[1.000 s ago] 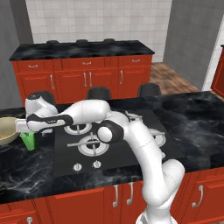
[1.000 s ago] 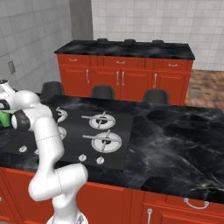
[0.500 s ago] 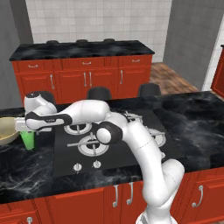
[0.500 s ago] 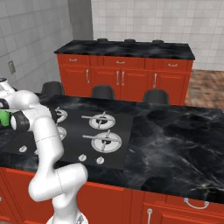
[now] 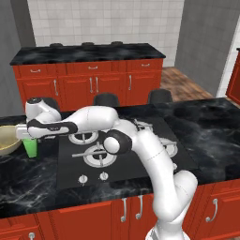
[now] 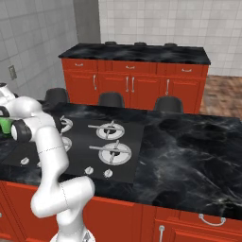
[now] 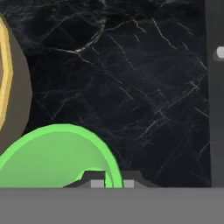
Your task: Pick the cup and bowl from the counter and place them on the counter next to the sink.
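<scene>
The green cup (image 5: 32,149) is held upright just above the black marble counter (image 5: 28,183) left of the stove, right beside the tan bowl (image 5: 6,140). My gripper (image 5: 28,138) reaches down from above and is shut on the cup's rim. In the hand view the fingertips of the gripper (image 7: 109,183) pinch the rim of the cup (image 7: 52,162), one inside and one outside, with the bowl (image 7: 13,100) at the left edge over the counter (image 7: 131,78). In the right base view the cup (image 6: 4,126) peeks out behind my arm. The sink is out of view.
A matte black stove plate (image 5: 117,150) with four burners lies just right of the cup. Dark stools (image 5: 107,99) stand behind the island. A second red-cabinet counter (image 5: 89,51) runs along the far wall.
The jaws have shut on the cup's rim. The arm and cup have moved up slightly; the bowl stays in the same place.
</scene>
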Motion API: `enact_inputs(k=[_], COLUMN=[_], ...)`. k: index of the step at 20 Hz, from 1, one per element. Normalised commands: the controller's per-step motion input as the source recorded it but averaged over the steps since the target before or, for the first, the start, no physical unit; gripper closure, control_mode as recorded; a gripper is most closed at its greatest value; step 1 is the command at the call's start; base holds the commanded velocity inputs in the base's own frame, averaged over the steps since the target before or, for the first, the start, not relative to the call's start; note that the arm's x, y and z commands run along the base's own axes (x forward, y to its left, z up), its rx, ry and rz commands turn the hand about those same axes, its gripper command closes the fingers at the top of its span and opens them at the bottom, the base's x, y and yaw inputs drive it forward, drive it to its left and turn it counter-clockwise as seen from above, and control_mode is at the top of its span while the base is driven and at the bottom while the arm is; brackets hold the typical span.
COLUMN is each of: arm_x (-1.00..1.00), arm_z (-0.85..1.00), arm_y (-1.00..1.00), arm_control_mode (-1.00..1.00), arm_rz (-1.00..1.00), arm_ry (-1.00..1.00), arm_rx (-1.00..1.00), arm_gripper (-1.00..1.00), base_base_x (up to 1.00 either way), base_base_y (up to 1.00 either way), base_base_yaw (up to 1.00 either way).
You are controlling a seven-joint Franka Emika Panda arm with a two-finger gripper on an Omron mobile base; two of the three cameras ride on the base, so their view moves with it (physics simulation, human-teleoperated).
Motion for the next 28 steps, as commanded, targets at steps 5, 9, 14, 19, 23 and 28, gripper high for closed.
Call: enact_inputs(k=[5, 9, 14, 19, 23, 28], arm_x=[-0.17, -0.3, -0.32, -0.56, -0.59, -0.48], arm_z=[0.63, 0.68, 0.54, 0.41, 0.6, 0.73], arm_y=[-0.57, -0.84, -0.74, -0.89, -0.9, -0.77], arm_control_mode=[-1.0, -1.0, -1.0, -1.0, -1.0, -1.0], arm_rz=[0.11, 0.11, 0.14, 0.17, 0.18, 0.19], arm_ry=[-0.07, -0.02, 0.0, -0.02, -0.07, -0.03], arm_rx=[0.01, 0.07, 0.09, 0.09, 0.06, 0.01], arm_gripper=[1.0, 1.0, 1.0, 1.0, 1.0, 1.0], base_base_x=[0.0, 0.0, 0.0, 0.0, 0.0, 0.0], base_base_y=[0.0, 0.0, 0.0, 0.0, 0.0, 0.0], base_base_yaw=[0.0, 0.0, 0.0, 0.0, 0.0, 0.0])
